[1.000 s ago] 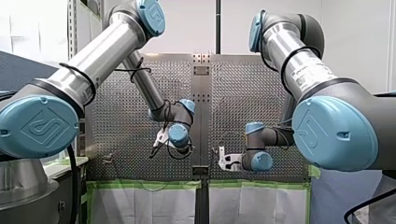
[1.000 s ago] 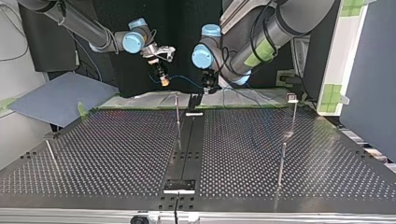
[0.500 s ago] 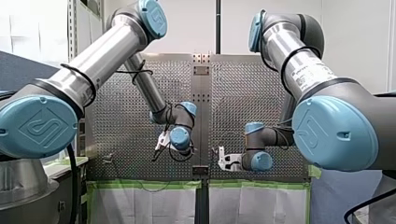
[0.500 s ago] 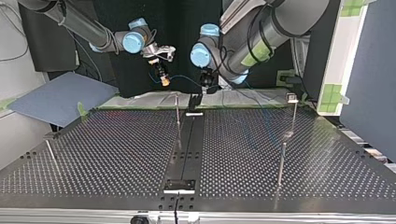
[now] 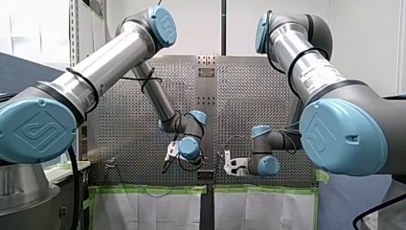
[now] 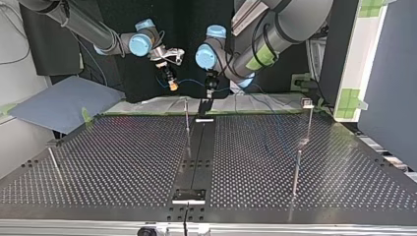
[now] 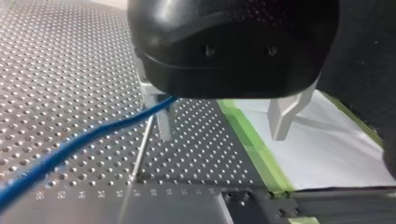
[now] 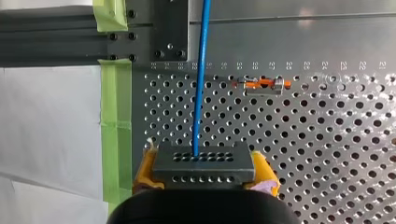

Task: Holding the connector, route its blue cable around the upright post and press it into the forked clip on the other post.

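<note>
In the front view, my left gripper [image 5: 168, 155] has dropped lower and drifted toward the middle of the perforated table [image 5: 119, 124] since a second ago. My right gripper [image 5: 229, 164] has not moved.

In the top view, that shift shows as my left gripper sliding toward the view's left, closer to the upright post [image 6: 187, 120] by the centre strip. The blue cable [image 6: 191, 81] spans the gap from the connector [image 6: 172, 85], held in my right gripper, across to my left. I judge I am steering the cable in toward this post, with the wrap not yet made. I take the small head on the post at the view's right to be the forked clip [image 6: 307, 102]. It is well apart from the cable, so pressing in is still ahead.

In the left wrist view, my fingers [image 7: 161, 119] stand wide apart and grip nothing. The cable crosses one of them and trails off over the table, and a thin post stands just beyond that finger.

In the right wrist view, my yellow pads [image 8: 145, 170] are clamped on the dark connector, and the cable runs straight ahead. A small orange-and-metal piece [image 8: 264, 84] sits beside its line. I cannot tell what it is.
</note>
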Action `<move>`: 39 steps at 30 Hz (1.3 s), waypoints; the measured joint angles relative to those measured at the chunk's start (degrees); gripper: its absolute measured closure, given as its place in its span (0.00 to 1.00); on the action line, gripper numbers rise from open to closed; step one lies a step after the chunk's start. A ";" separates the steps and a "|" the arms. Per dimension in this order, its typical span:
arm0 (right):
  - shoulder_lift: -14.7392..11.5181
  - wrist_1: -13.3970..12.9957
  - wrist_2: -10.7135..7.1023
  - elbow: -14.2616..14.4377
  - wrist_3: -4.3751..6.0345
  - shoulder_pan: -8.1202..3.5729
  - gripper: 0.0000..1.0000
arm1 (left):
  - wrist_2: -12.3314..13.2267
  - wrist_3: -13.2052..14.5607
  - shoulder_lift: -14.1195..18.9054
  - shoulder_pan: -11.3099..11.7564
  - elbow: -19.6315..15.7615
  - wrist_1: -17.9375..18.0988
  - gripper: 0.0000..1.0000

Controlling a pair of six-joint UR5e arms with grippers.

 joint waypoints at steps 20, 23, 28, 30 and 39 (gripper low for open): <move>-0.01 0.32 0.02 0.00 0.07 -0.07 1.00 | -1.74 -6.37 -0.05 -1.03 0.03 3.01 0.55; -0.01 0.31 0.02 -0.02 0.12 -0.06 1.00 | -1.55 -6.39 -0.04 -1.05 0.03 3.52 0.83; -0.01 0.28 0.02 -0.01 0.18 -0.06 1.00 | -1.17 -6.40 -0.03 -1.06 0.03 4.09 1.00; -0.01 0.25 0.02 0.00 0.21 -0.09 1.00 | -0.97 -6.42 -0.06 -1.06 0.03 4.13 1.00; -0.01 0.25 0.01 -0.32 0.54 -0.73 1.00 | -0.20 -6.99 -0.09 -1.09 0.01 4.20 1.00</move>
